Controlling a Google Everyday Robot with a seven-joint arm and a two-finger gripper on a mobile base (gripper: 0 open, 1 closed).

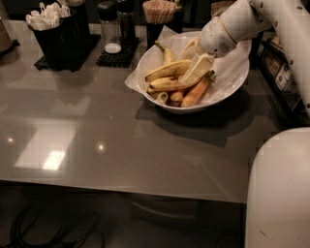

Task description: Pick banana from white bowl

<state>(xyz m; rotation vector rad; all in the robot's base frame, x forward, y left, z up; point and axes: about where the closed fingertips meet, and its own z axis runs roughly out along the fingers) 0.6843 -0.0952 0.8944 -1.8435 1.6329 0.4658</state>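
Observation:
The white bowl [227,89], lined with a white paper sheet, stands on the grey table at the back right. In it lie several fruits. The banana [167,70], long, curved and yellow, lies uppermost across the bowl. A shorter yellow banana [167,84] lies below it. A straight orange-toned fruit [196,92] lies at the front right. My gripper [194,60] reaches in from the right and is down in the bowl at the banana's right end. It is open, with one finger [199,69] low beside the banana's end and the other behind it.
A black holder of white cutlery [55,29] stands at the back left. Shakers on a black mat [114,34] and a cup of straws [159,12] stand behind the bowl. My white base [278,189] fills the front right. The table's front edge [121,186] is near.

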